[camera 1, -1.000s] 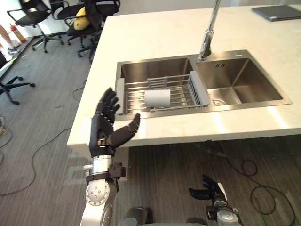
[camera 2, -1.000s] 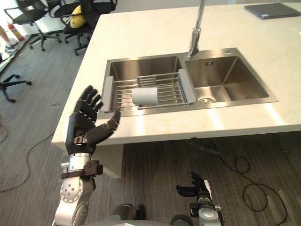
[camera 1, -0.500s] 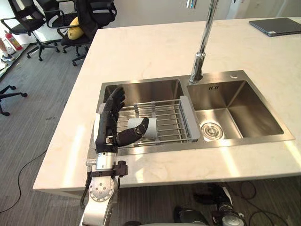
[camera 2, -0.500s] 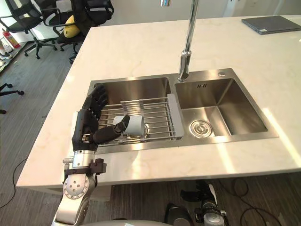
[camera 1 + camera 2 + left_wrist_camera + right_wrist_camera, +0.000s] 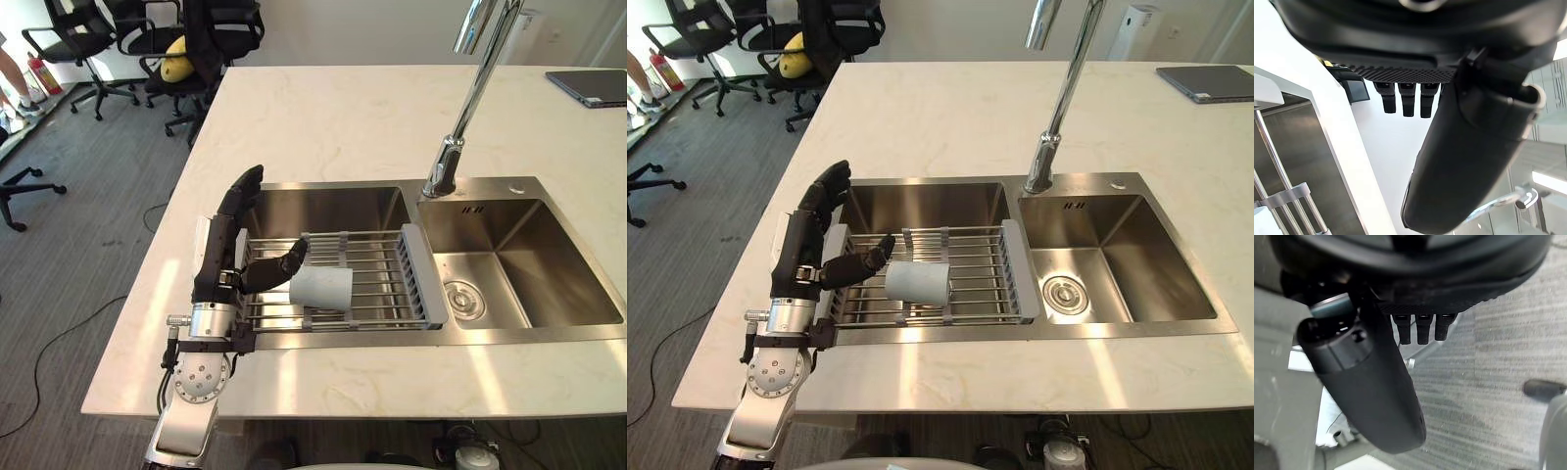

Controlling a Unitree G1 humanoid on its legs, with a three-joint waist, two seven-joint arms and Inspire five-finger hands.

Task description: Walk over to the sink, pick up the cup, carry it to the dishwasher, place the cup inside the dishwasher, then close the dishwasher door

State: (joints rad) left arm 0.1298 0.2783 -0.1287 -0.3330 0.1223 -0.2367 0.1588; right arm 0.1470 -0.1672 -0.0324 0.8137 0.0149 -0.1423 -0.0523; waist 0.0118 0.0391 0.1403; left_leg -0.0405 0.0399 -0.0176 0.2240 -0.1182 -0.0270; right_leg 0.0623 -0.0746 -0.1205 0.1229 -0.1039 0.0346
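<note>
A pale grey cup (image 5: 323, 287) lies on its side on a wire rack (image 5: 387, 284) across the left basin of the steel sink (image 5: 549, 294). My left hand (image 5: 223, 257) stands upright over the rack's left end, just left of the cup. Its fingers are straight and its thumb (image 5: 290, 262) reaches toward the cup's upper left edge; I cannot tell whether they touch. In the left wrist view the left hand (image 5: 1469, 161) holds nothing. My right hand (image 5: 1376, 396) hangs low over the carpeted floor with straight fingers (image 5: 1422, 328) and nothing in it.
A tall chrome faucet (image 5: 460, 117) rises behind the divide between the basins. The pale stone counter (image 5: 323, 117) surrounds the sink, with a laptop (image 5: 596, 86) at its far right. Office chairs (image 5: 196, 39) stand on the floor beyond the counter's left corner.
The camera has come up to the counter, so the whole scene has shifted. My left hand has gone from in front of the counter's edge to above the rack beside the cup.
</note>
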